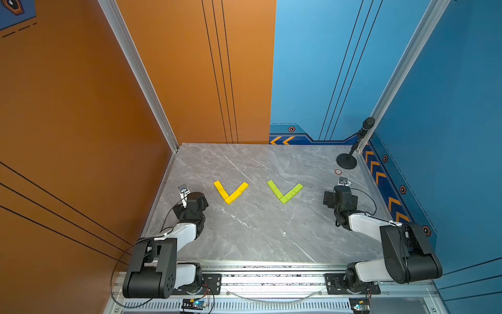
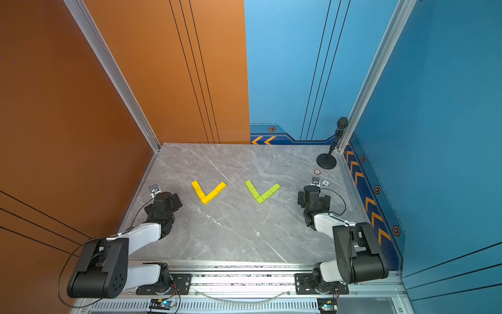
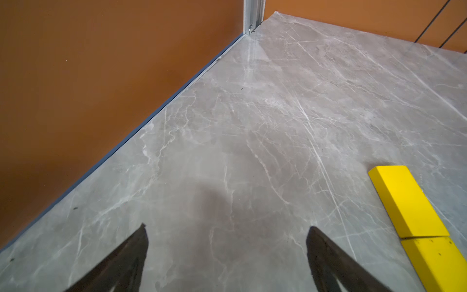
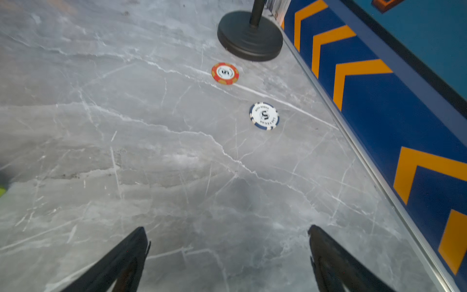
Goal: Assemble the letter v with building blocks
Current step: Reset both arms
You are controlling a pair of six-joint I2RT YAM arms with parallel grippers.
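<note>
Your yellow blocks [image 1: 228,199] and green blocks [image 1: 284,199] each lie as a finished V on the surface [image 1: 258,231], left fingers [image 3: 129,260] and right fingers [image 4: 328,260] spread empty alongside, so a careless inward sweep could knock a row crooked.

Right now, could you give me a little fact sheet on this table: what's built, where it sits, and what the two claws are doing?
yellow blocks: lie flat in a V on the robot's left half of the table
green blocks: form a second V beside it, with a gap between them
left claw: open, empty, near the yellow V, not touching it
right claw: open, empty, clear of the green V
extras: microphone stand in the far corner; red chip and blue-and-white chip near it
task: both letters look finished
</note>
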